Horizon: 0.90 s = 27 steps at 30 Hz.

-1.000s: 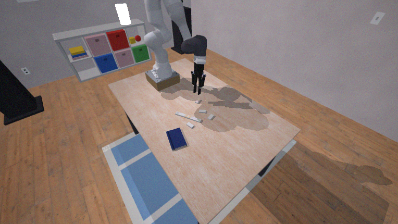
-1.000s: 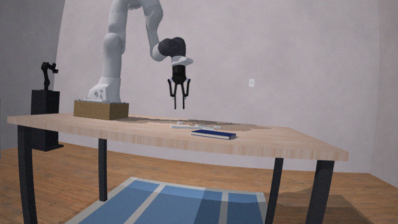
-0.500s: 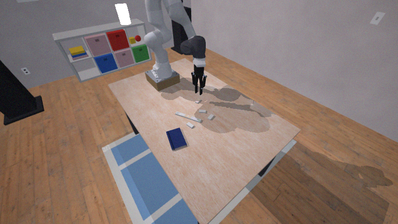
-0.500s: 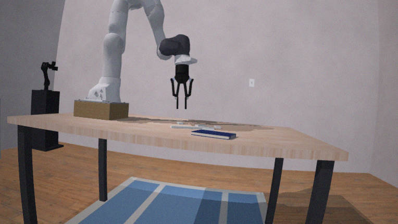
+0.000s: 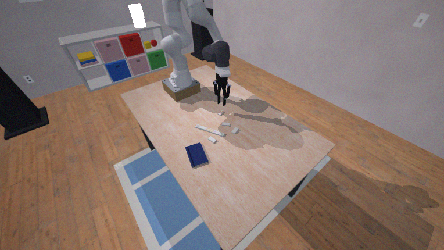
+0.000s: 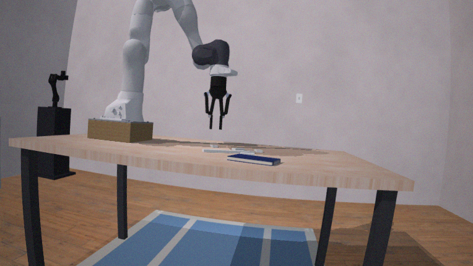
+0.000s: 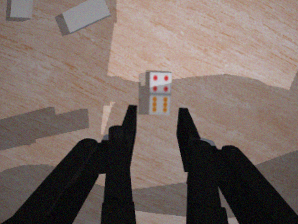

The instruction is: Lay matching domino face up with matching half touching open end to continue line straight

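Hovering: the gripper [image 5: 222,102] is hung well above the table [image 5: 279,174], fingers pointed down, directly over one turned domino.
Tool state: the jaws are set partly closed, with a narrow gap between them; nothing is gripped, and table is seen through the gap in the wrist view.
Turned domino: a face-up domino [image 7: 158,92] is seen lying flat between the fingertips' line of sight, with red pips on one half and orange marks on the other; in the top view it is the small piece [image 5: 221,113] nearest the arm's base.
Line: the domino line [image 5: 210,130] is laid out mid-table, apart from the turned piece.
Face-down pieces: three blank-backed dominoes are seen near the line, at [image 5: 226,124], [image 5: 235,130] and [image 5: 212,139].
Bystander: a blue book [image 5: 196,154] lies beyond the line.
Done: one domino is judged turned over.
Left: whether it matches cannot be told, since the line's end pips are too small to read; the remaining three are unturned, and nothing has been placed against the line.
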Tool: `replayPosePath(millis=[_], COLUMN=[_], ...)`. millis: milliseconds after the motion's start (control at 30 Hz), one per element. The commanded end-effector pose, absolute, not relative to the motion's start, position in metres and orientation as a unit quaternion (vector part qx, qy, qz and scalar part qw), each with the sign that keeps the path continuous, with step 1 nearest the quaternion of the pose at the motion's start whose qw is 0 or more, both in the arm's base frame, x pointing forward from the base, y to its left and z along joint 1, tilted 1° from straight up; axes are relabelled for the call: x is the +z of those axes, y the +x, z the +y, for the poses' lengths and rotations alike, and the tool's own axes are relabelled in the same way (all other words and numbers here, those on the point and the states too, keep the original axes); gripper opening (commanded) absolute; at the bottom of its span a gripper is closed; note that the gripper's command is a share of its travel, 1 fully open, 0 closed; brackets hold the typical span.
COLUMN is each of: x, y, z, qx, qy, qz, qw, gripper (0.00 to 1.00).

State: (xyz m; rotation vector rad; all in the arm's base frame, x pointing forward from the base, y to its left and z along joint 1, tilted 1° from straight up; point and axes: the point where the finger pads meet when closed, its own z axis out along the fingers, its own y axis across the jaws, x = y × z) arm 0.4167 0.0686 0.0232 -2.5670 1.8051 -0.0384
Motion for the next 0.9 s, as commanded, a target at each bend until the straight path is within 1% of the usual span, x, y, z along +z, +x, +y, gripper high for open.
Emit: replayPosePath(millis=[0,567,700,767,867], x=[0.022,0.023,0.024,0.024,0.026], y=[0.414,0.416,0.429,0.429,0.449], z=[0.067,0.068,0.063,0.063,0.057], qx=[0.003,0.0,-0.001,-0.001,-0.004], qy=[-0.844,-0.842,-0.887,-0.887,-0.929], qz=[0.537,0.54,0.462,0.462,0.369], qw=[0.005,0.004,0.003,0.003,0.001], gripper=[0.33,0.33,0.33,0.33,0.33])
